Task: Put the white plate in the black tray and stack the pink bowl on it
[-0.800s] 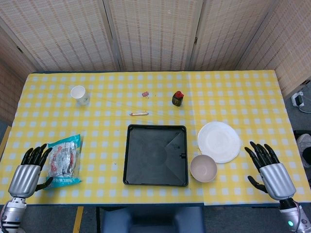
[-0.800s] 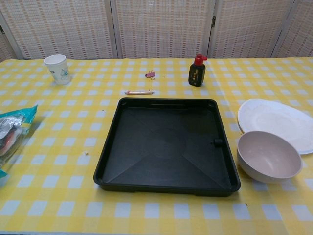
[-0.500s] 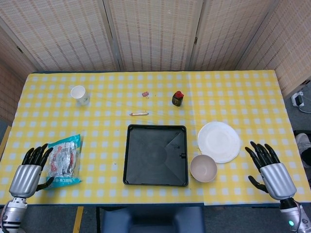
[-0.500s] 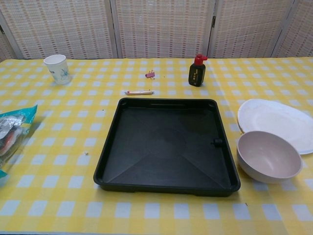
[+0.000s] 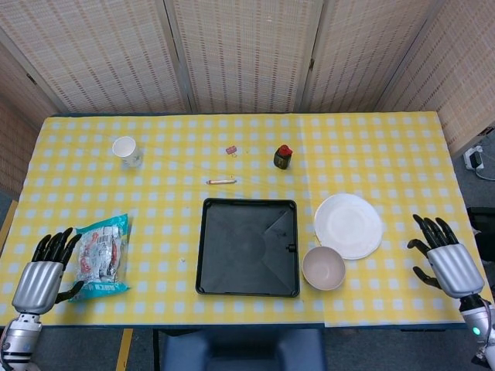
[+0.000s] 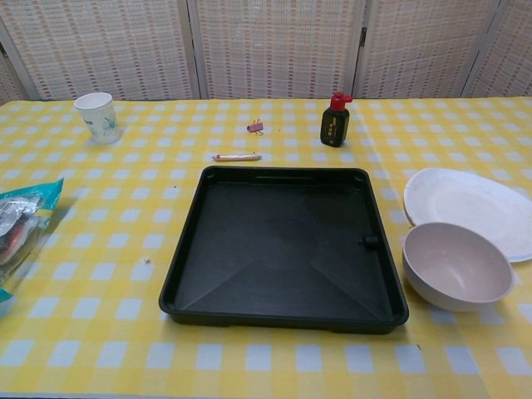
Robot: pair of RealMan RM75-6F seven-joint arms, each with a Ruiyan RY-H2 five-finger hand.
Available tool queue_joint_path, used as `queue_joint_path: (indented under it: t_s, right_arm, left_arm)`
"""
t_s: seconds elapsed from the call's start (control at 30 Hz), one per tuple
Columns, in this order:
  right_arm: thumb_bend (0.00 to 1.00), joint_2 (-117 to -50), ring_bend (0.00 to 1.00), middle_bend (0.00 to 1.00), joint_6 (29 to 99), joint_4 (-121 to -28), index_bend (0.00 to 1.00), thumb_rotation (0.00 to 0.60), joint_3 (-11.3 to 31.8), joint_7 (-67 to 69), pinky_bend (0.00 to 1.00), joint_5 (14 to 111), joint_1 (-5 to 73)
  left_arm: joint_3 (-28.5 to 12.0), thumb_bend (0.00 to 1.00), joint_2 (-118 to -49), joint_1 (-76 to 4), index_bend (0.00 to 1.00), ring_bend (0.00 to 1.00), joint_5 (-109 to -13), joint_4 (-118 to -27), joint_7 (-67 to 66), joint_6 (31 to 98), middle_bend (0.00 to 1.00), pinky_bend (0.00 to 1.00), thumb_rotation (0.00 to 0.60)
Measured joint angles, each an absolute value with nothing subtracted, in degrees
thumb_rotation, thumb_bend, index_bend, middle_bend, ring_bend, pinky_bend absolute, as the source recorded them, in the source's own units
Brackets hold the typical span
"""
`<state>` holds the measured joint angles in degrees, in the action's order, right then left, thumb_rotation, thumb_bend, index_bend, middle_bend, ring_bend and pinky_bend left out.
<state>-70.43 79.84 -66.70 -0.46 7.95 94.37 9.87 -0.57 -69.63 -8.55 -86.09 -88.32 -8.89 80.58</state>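
Plate (image 5: 348,224): lying right of tray (image 5: 247,247), touching bowl (image 5: 323,267).
Right hand (image 5: 448,263): hovering right of plate, fingers spread, holding nothing.
Advice: taking plate's far rim, avoiding bowl.

- one black tray (image 5: 247,247)
- one white plate (image 5: 348,225)
- one pink bowl (image 5: 323,267)
- one paper cup (image 5: 126,151)
- one small bottle (image 5: 283,157)
- one snack bag (image 5: 100,256)
- one pencil (image 5: 221,182)
- one pink clip (image 5: 230,150)
- two hands: left hand (image 5: 39,280), right hand (image 5: 450,263)

checkered table (image 5: 402,147) with tray (image 5: 247,247), plate (image 5: 348,224), bowl (image 5: 323,267)

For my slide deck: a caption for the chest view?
Empty black tray at centre, pink bowl and white plate waiting on its right.
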Motion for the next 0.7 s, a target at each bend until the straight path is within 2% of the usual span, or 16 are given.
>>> queue_joint_path:
  t_s: [0.2, 0.4, 0.7]
  right_arm:
    - [0.29, -78.4, 0.01, 0.00, 80.1, -53.4, 0.43, 0.600, -0.3, 10.4, 0.04, 95.2, 11.5]
    - [0.29, -85.5, 0.02, 0.00, 79.9, -44.0, 0.43, 0.600, -0.1, 10.5, 0.04, 95.6, 13.5]
    - [0.29, -89.8, 0.02, 0.00, 75.6, -38.8, 0.43, 0.600, -0.6, 11.1, 0.04, 95.2, 16.5]
  left_arm:
    - [-0.4, 0.26, -70.0, -8.8, 0.00, 0.03, -85.9, -88.1, -9.3, 79.9, 0.00, 0.01, 0.600]
    - [-0.5, 0.26, -69.9, -8.8, 0.00, 0.03, -85.7, -88.3, -9.2, 79.9, 0.00, 0.01, 0.600]
    - [-0.4, 0.26, -69.8, -8.7, 0.00, 0.03, -85.6, -88.5, -9.1, 79.8, 0.00, 0.01, 0.600]
